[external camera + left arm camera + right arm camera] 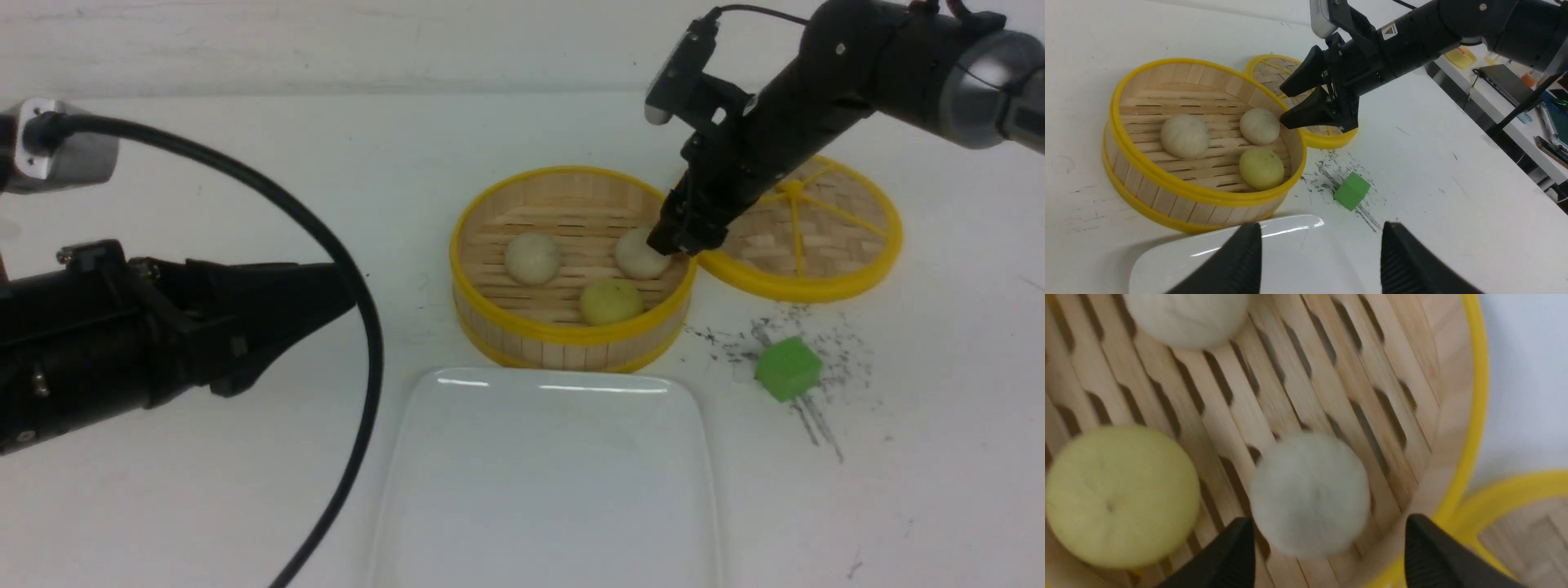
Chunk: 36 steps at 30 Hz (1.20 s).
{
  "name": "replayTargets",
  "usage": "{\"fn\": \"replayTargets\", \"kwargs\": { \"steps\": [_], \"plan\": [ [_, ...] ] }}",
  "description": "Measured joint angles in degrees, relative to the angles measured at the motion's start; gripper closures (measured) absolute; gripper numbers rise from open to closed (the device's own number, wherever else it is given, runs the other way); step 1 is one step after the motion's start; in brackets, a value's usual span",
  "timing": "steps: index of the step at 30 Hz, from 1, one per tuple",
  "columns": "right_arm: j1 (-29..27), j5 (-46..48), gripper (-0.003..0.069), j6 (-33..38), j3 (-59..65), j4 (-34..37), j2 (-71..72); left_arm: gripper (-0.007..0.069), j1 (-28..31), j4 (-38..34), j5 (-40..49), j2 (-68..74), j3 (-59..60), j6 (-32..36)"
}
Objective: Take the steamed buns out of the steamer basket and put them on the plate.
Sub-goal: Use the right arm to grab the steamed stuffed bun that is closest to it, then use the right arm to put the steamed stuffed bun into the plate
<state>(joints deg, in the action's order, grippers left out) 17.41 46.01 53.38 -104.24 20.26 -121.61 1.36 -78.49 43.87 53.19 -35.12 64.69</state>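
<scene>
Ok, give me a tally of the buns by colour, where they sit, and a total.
Beige-grey buns: 2
Pale yellow bun: 1
Total: 3, all in the steamer basket; none on the plate.

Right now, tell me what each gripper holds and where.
Nothing is held. The right gripper hangs with jaws open at a beige bun in the steamer basket; the left gripper is open and empty.

Left hand point(1321, 230), right hand point(1285, 104) open
</scene>
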Motion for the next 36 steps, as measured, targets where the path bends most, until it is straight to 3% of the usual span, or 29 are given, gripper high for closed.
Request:
{"fn": "replayTargets", "kwargs": {
  "steps": [16,19,21,22,24,26,36],
  "plan": [
    [1.31,-4.0,0.0194,0.77,-0.07,-3.69,-4.09,0.0213,0.0,0.31,-0.06,0.0,0.0,0.0],
    [1.31,-5.52,0.0283,0.77,-0.07,-3.81,-4.15,0.0213,0.0,0.33,-0.06,0.0,0.0,0.0],
    [1.31,-6.3,0.0431,0.77,-0.07,-3.93,-4.15,0.0213,0.0,0.33,-0.11,0.0,0.0,0.0],
    [1.31,-6.35,0.0431,0.77,-0.07,-3.93,-4.15,0.0213,0.0,0.33,-0.11,0.0,0.0,0.0],
    [1.31,-6.86,0.0606,0.77,-0.07,-4.32,-4.15,0.0214,0.0,0.33,-0.73,0.0,0.0,0.0],
    [1.31,-6.96,0.0638,0.77,-0.07,-4.65,-4.15,0.0214,0.0,0.33,-1.23,0.0,0.0,0.0],
    [1.31,-3.91,0.0637,-0.46,-0.02,-4.23,1.95,0.0214,0.0,0.33,-2.63,0.0,0.0,0.0]
  ]
}}
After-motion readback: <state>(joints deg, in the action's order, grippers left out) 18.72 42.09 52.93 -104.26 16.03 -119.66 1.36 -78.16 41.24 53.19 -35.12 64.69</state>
